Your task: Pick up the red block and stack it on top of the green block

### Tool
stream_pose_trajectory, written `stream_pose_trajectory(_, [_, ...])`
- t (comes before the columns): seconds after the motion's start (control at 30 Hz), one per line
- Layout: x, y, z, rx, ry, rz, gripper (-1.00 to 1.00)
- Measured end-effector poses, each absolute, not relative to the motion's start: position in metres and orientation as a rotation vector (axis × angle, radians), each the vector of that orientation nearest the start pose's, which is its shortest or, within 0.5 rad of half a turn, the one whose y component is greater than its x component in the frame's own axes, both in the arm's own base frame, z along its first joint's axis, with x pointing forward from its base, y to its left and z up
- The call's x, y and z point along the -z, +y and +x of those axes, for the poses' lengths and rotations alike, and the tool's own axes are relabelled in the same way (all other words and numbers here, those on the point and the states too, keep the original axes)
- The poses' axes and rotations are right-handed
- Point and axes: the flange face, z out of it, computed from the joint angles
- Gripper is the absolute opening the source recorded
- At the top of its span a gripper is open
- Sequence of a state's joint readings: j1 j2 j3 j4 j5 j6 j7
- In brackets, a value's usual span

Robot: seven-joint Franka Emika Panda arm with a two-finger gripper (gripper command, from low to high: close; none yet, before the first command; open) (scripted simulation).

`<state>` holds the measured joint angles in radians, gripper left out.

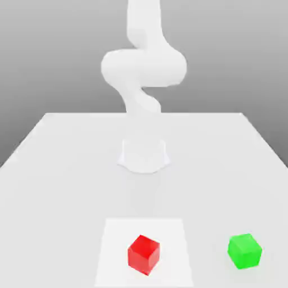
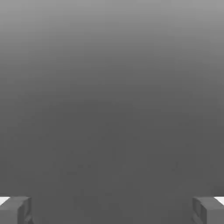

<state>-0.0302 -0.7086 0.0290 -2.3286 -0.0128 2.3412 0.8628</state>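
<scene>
Gripper (image 2: 112, 211) is waiting with fingers spread wide. Red block (image 1: 144, 255) is sitting askew, so turning to match its faces before descending seems wise.

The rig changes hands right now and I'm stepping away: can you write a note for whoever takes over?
Hand: open, nothing between its fingers.
Red block: on the white square on the table.
Green block: on the table, toward the exterior view's right.
Done: no stacking; the blocks sit apart.
Left: grasp red, lift it, set it on green, release.
</scene>
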Motion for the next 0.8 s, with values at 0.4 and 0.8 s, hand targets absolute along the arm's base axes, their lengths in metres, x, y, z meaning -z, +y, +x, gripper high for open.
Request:
stream_pose_trajectory(0.4, [-0.427, -0.003, 0.474, 0.501, 1.591, -2.537, 0.00])
stream_pose_trajectory(0.8, [-0.203, -0.001, 0.445, 0.015, 1.956, -2.453, 0.00])
